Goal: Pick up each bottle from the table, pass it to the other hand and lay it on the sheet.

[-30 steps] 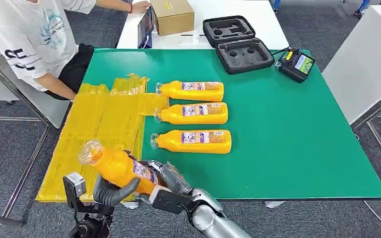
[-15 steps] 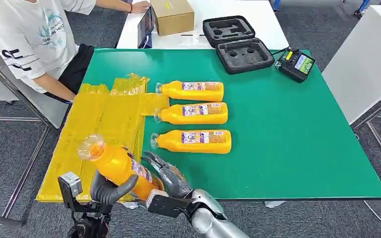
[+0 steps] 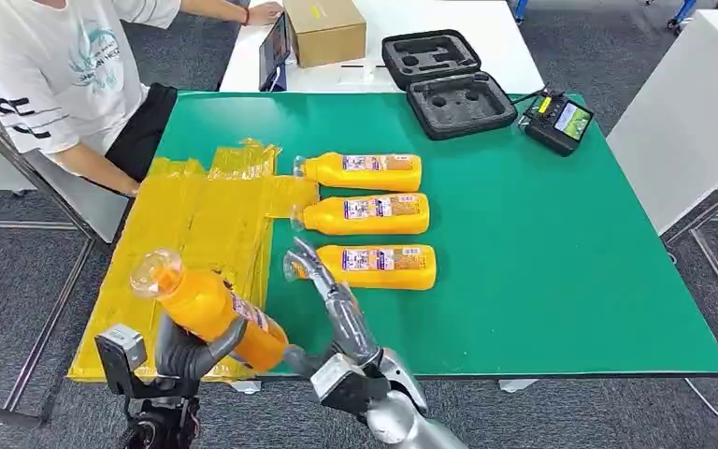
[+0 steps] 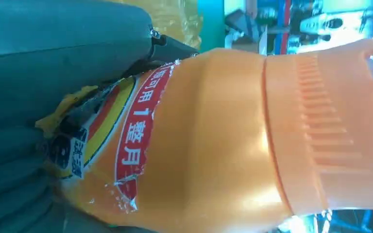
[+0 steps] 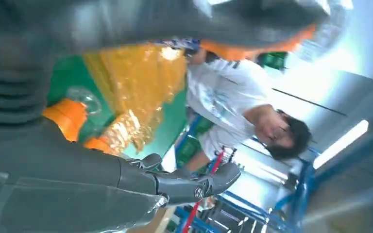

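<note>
Head view: orange plastic bottle with a clear cap and printed label (image 3: 208, 307), held tilted off the counter edge above the near end of the crinkled yellow plastic sheet (image 3: 187, 245), cap end up and away from the robot. Gripped low round the body by the left hand (image 3: 187, 351), thumb and fingers (image 3: 217, 342) wrapped on it. Looks rigid and smooth, probably slippery on the glossy shoulder seen in the left wrist view; likely fairly heavy if full, so best taken round the labelled middle, not the narrow neck. Right hand (image 3: 337, 309) just beside it, holding nothing, fingers stretched out and apart, pointing up across the green counter (image 3: 542, 262). Three more orange bottles lying in a row: (image 3: 363, 172), (image 3: 365, 214), (image 3: 366, 267)
</note>
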Robot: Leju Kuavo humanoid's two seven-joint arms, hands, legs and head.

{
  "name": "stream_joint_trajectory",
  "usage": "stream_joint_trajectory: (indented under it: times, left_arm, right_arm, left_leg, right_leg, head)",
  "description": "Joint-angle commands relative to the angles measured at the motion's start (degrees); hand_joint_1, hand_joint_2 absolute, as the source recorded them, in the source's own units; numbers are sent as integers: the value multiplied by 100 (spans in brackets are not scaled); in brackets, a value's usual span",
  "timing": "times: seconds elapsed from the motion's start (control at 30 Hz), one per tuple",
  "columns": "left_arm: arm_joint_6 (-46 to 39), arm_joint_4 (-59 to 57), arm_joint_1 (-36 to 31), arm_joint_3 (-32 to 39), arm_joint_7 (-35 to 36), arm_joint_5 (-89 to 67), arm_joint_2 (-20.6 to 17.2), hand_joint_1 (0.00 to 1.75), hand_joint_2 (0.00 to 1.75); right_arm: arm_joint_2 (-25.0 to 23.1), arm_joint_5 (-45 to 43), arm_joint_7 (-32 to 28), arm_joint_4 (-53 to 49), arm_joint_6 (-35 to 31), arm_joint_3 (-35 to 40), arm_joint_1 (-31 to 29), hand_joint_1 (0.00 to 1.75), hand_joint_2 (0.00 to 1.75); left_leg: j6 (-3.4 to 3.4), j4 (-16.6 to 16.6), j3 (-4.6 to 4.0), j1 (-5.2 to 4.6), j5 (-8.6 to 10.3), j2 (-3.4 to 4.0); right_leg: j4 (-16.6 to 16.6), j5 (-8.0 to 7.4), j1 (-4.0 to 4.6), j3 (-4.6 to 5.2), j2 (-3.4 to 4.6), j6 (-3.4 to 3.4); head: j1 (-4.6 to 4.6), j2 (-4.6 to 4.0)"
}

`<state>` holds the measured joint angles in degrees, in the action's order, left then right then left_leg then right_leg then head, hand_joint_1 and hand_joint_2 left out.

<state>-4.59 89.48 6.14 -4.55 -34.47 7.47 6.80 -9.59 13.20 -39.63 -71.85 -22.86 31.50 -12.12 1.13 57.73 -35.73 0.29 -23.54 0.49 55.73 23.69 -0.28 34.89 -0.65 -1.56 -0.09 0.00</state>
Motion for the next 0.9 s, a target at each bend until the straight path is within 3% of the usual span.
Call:
stream_joint_trajectory:
  times: [0.03, 0.27, 0.4, 0.5, 0.77, 0.8, 0.9]
  left_arm:
    - [-1658, -660, -783, 239, -69, -2087, -361, 175, 175]
    - [-2007, -1812, -1841, 36, 379, -3508, -979, 175, 175]
    - [-1961, -2550, -2549, -330, 1048, -4702, -1486, 175, 175]
    - [-1836, -3037, -2860, -462, 1179, -5034, -1616, 175, 175]
    - [-1836, -3037, -2860, -462, 1179, -5034, -1616, 175, 175]
    - [-1585, -3255, -2962, -640, 1279, -5213, -1678, 175, 175]
    - [-1061, -3893, -3337, -984, 1314, -5458, -1794, 175, 175]
  right_arm:
    - [266, -889, -37, -1524, -490, 74, 228, 0, 0]
    - [171, -898, -37, -953, -110, 108, 67, 0, 0]
    - [50, -951, -37, -657, 131, 100, 41, 0, 0]
    - [40, -969, -37, -670, 166, 100, 66, 0, 0]
    - [40, -969, -37, -670, 166, 100, 66, 0, 0]
    - [44, -970, -37, -662, 194, 91, 79, 0, 175]
    - [28, -1035, -37, -668, 254, 35, 112, 0, 175]
  left_leg:
    - [-4, -1, 0, 0, 1, -15]
    - [-9, -12, 30, 3, 3, -22]
    - [-7, -7, 19, 5, 7, -19]
    - [-6, -7, 25, 4, 5, -18]
    - [-7, -9, 35, 6, 0, -12]
    - [-5, -7, 27, 3, 2, -10]
    - [-6, -7, 19, 3, 6, -13]
  right_leg:
    - [2, 5, -1, -3, -11, 2]
    - [-6, 6, 2, -32, -13, 7]
    - [-1, 3, 4, -22, -13, 7]
    - [-1, 5, 2, -27, -12, 6]
    - [-4, 8, 5, -36, -5, 6]
    - [0, 6, 2, -28, -4, 5]
    - [0, 3, 3, -21, -8, 5]
  head:
    - [0, 0]
    - [0, 0]
    - [0, 0]
    - [2, 0]
    - [0, 0]
    - [0, 0]
    - [-2, 0]
